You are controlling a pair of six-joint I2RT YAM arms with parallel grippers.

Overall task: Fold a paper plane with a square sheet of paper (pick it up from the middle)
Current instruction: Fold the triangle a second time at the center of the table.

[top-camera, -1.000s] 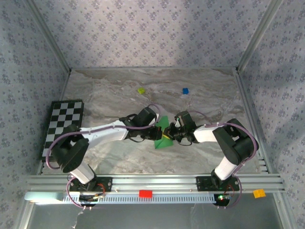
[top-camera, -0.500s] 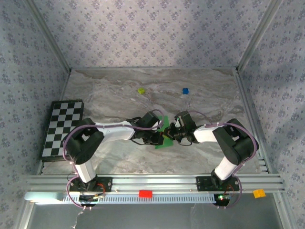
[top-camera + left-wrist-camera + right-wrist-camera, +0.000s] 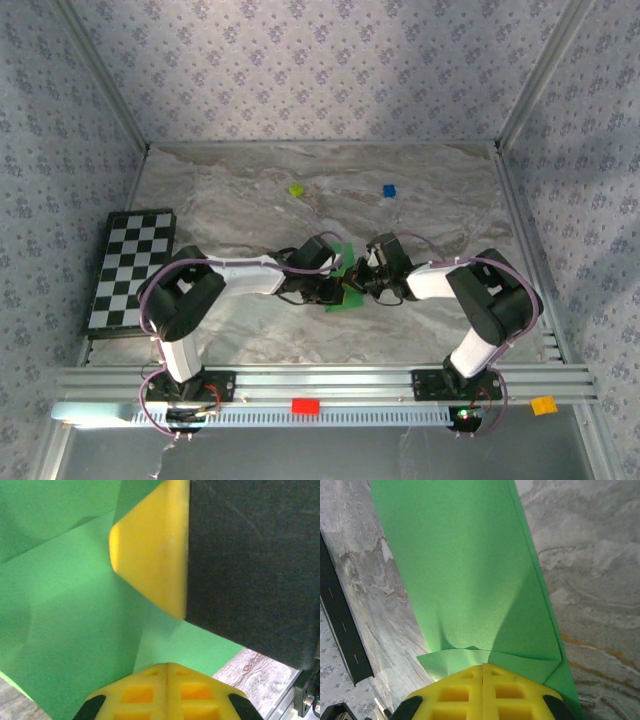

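Green square sheet of paper | left arm, right arm reach inward | left jaws, right jaws clamped on it

You have the square sheet of paper near the middle of the table; it is bright green, thin and unmarked; it is folded rather than flat, with soft creases; one long smooth panel rises off the surface; a small corner is turned over.

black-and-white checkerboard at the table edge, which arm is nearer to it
Left. The left arm bends its elbow right beside the black-and-white checkerboard; the right arm stands well off to its right, beyond the bright green paper sheet.
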